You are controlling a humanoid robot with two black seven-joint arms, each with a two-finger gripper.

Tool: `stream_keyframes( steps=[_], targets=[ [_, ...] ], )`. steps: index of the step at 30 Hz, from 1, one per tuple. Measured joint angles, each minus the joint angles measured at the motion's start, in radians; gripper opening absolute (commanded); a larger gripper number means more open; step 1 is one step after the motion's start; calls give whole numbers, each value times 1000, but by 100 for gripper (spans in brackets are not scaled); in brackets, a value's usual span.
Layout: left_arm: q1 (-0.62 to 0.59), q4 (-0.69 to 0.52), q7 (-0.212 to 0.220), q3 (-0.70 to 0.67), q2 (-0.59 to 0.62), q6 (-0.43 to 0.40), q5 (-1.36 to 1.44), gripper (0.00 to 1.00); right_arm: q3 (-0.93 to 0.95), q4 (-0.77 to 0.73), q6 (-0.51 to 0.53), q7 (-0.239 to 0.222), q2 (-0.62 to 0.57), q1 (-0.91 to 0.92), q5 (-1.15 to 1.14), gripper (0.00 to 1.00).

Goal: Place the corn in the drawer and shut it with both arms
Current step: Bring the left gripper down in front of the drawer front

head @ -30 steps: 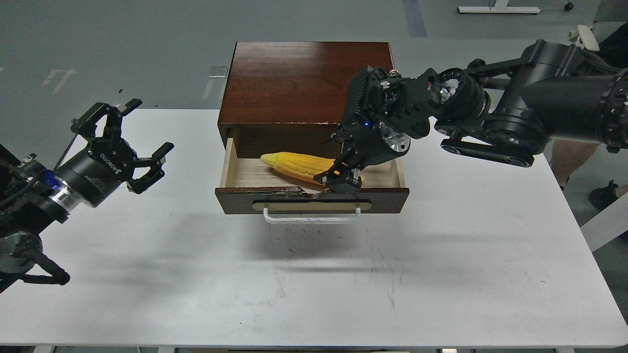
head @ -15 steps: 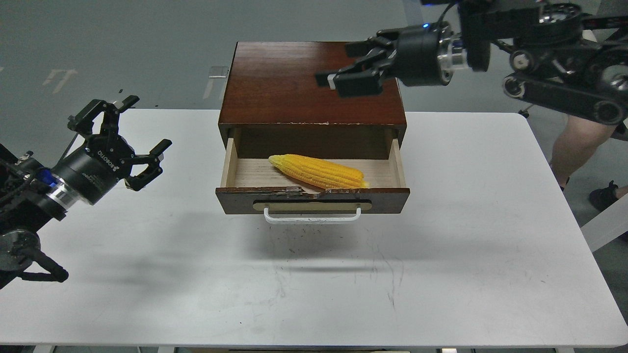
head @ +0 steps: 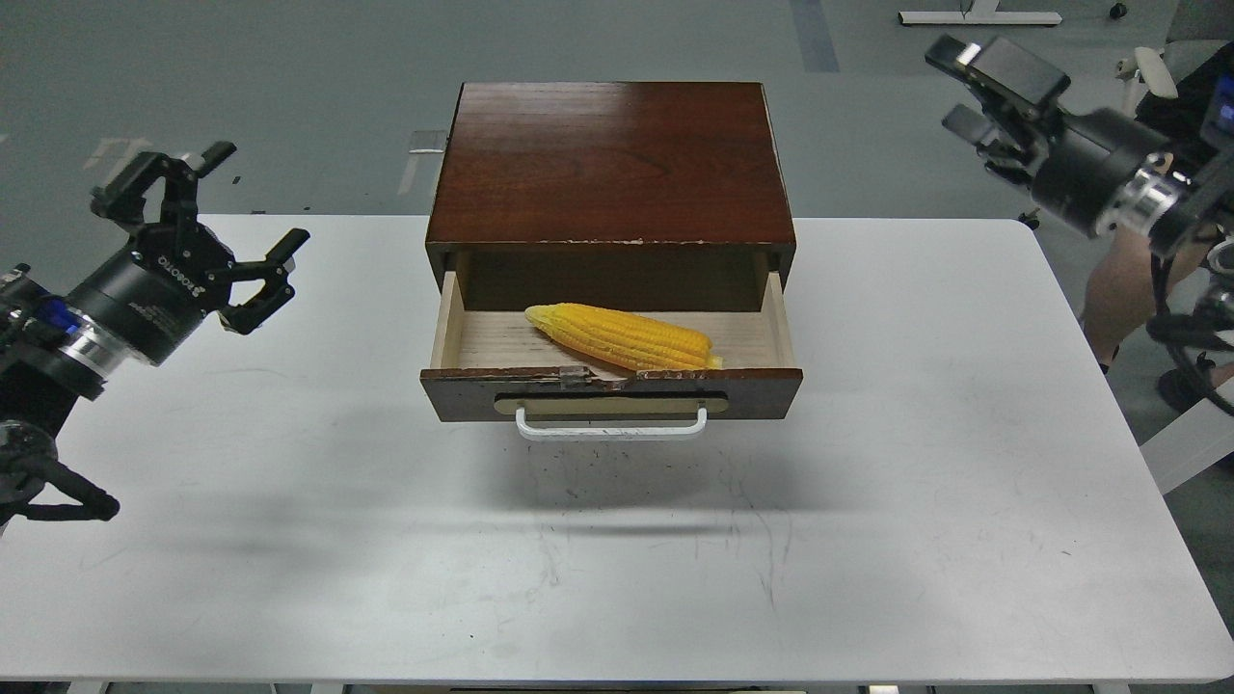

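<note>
Two black robot arms sit at the frame edges, both well apart from the work. Left gripper [head: 224,231], mid-left of frame above the white table [head: 916,501]: jaws spread wide, holding nothing. Right gripper [head: 974,82], upper right corner: jaws look parted and empty, though seen at an angle.

Bright yellow tapered corn cob [head: 622,337] lies inside the wide shallow drawer with dark brown chipped front [head: 612,393], centre frame, resting on the pale wood floor. Narrow tip points upper left; thick end lies toward the lower right, close against the front board. Drawer pulled out from the reddish-brown wooden cabinet [head: 609,159]; white bar handle [head: 610,427] hangs below the tan oval plate.

Judgement: placing done, closing remains.

Risks:
- Uneven push from the two arms could skew the drawer and jam it in its slot.
- Cabinet appears unfixed; a hard shove may slide the whole cabinet back along the table rather than shut the drawer.
- Fingers catching the handle.
</note>
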Motion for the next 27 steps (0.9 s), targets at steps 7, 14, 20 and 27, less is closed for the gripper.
stream_keyframes(
  steps=[7, 14, 20, 27],
  targets=[
    [-108, -67, 0, -50, 21, 0, 209, 100, 58, -59, 8, 0, 52, -212, 333, 100],
    [-210, -297, 0, -107, 3, 0, 652, 100, 62, -181, 15, 0, 132, -299, 431, 100],
    [-257, -480, 0, -101, -91, -1, 1077, 100, 62, -197, 15, 0, 146, -318, 434, 100],
    [-247, -558, 0, 15, -190, 0, 1383, 95, 62, -198, 15, 0, 146, -320, 433, 100]
  ],
)
